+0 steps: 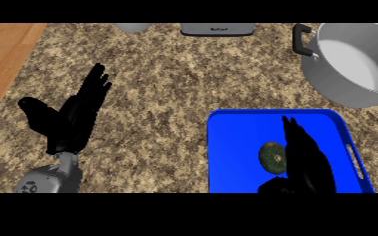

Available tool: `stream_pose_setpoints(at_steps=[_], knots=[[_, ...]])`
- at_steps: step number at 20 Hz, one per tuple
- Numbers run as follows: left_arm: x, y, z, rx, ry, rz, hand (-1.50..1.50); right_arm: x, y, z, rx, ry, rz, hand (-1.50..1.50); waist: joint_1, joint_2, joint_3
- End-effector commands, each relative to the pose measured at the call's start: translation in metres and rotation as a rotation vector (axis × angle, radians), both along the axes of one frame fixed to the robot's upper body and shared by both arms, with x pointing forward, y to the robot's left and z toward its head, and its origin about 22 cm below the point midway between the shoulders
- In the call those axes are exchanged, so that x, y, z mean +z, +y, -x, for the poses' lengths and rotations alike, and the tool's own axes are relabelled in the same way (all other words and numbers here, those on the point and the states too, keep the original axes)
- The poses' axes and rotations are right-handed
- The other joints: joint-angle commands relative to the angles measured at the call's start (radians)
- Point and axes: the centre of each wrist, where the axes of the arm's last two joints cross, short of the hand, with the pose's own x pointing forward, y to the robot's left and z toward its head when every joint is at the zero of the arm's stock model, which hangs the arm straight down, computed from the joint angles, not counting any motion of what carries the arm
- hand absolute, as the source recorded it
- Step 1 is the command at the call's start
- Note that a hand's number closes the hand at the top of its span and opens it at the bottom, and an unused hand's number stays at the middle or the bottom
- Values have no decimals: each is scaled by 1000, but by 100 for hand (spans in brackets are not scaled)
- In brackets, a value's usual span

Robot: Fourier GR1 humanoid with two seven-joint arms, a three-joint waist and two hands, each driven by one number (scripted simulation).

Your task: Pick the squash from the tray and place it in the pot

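A strip of wood (18,50) runs down the far left edge, beside the speckled stone counter (162,95). The left hand (74,117) stands over the counter's left part, its fingers (94,82) straight and spread upward and the thumb out to the left, holding nothing. At the top edge sit a pale round thing (133,27), cut off by the view, and a grey box-like item (218,29) with a small dark mark on its front (too small to read). Lower right lies the blue tray (236,150), and the dark green squash (272,157) rests on it, near its middle. The right hand (310,165) is over the tray just to the right of the squash, fingers (291,130) stretched straight, not curled round it; whether they touch it I cannot tell. The grey pot (347,65) with a black handle (301,40) stands at the upper right, apart from the tray.
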Motion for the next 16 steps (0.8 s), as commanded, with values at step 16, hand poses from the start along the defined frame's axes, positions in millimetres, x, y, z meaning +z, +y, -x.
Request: stream_pose_setpoints(at_steps=[16], knots=[[-19,7,3,9,1,7,0,-44,14,-25,-24,218,93,-150,0,0,0]])
